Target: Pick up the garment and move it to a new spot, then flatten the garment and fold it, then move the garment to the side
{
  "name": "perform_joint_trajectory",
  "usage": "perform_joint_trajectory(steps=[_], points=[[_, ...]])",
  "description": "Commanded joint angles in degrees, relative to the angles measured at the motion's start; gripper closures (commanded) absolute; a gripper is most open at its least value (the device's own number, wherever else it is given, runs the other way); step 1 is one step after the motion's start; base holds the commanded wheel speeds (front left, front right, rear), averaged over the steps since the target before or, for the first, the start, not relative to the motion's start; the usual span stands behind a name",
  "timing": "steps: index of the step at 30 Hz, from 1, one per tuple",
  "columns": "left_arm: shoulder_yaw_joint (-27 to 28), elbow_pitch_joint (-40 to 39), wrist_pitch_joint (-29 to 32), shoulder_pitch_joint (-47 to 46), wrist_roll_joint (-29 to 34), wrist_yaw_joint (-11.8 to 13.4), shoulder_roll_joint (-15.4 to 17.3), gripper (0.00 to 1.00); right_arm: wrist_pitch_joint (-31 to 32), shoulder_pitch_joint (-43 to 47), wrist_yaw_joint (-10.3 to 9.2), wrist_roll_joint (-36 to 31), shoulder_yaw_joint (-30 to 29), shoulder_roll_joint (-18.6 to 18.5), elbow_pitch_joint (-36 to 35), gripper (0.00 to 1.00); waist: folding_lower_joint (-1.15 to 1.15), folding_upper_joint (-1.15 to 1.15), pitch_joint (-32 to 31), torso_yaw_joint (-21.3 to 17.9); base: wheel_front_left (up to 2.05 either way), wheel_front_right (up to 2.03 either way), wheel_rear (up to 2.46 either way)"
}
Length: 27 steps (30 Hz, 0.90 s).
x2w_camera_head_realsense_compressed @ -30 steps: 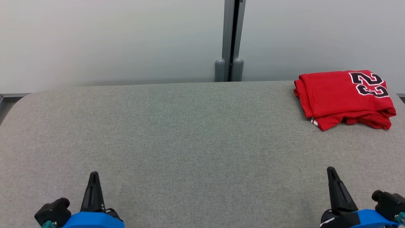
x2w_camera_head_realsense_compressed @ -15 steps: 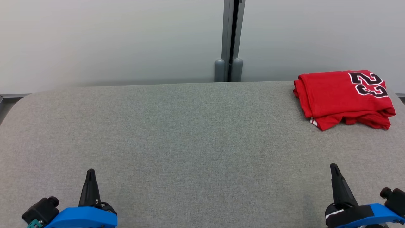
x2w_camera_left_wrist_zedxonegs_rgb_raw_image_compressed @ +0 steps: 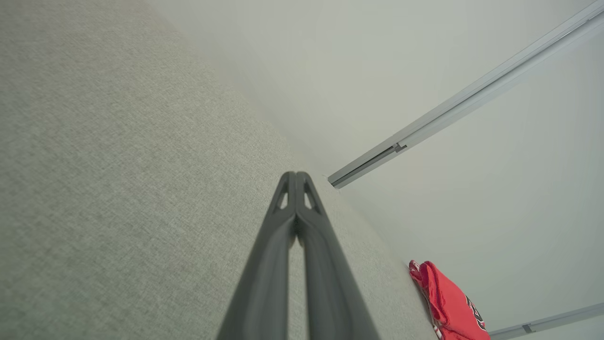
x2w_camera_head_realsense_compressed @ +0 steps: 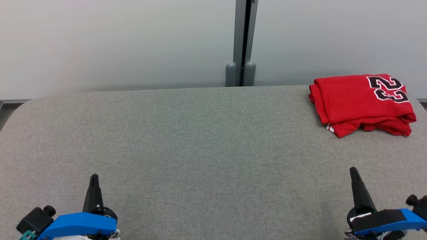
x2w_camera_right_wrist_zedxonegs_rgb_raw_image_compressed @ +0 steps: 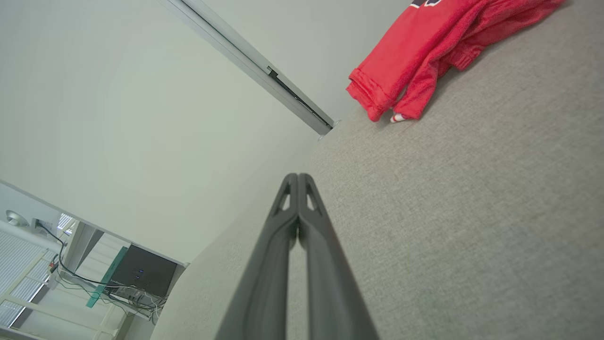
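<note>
Jaws on both arms are pinched together, empty. Folded red garment on the counter looks soft and floppy, so I'd grab its thick folded edge.

**Item 1.** Wide grey table, its top covered in a woven, felt-like fabric. The surface is flat and even in tone, and both far corners are rounded.

**Item 2.** Lying directly on item 1: one red soft-knit garment, folded into a rough rectangle. Black numerals edged in white show on its upper face, towards the right end. The layered hems lie bunched and uneven along its near edge. It sits at the table's far right corner, its right end close to the table's edge.
</note>
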Motion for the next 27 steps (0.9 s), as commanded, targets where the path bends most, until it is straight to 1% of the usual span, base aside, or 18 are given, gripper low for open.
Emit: perform_joint_trajectory(steps=[1, 2, 8, 27], points=[[0.43, -0.78, 0.41, -1.72, -1.52, -0.41, 0.10, 1.00, 0.47, -1.26, 0.02, 1.63, -0.24, -0.31, -0.40, 1.00, 0.00, 0.00, -0.01, -0.01, 0.00, 0.00, 0.00], [0.56, -0.80, 0.73, -1.85, -2.96, -0.49, 0.09, 1.00, 0.77, -1.45, 0.02, 3.07, -0.31, -0.31, -0.31, 1.00, 0.00, 0.00, -0.02, -0.02, 0.00, 0.00, 0.00], [0.91, -0.87, 1.77, -2.14, -7.06, -0.69, 0.06, 1.00, 1.67, -2.01, 0.02, 7.18, -0.55, -0.31, -0.04, 1.00, 0.00, 0.00, -0.05, -0.06, 0.00, 0.00, 0.00], [1.79, -1.07, 4.66, -3.16, -18.68, -1.33, -0.01, 1.00, 4.37, -3.19, 0.02, 18.72, -1.20, -0.27, 0.76, 1.00, 0.00, 0.00, -0.14, -0.20, 0.00, 0.00, 0.00]])
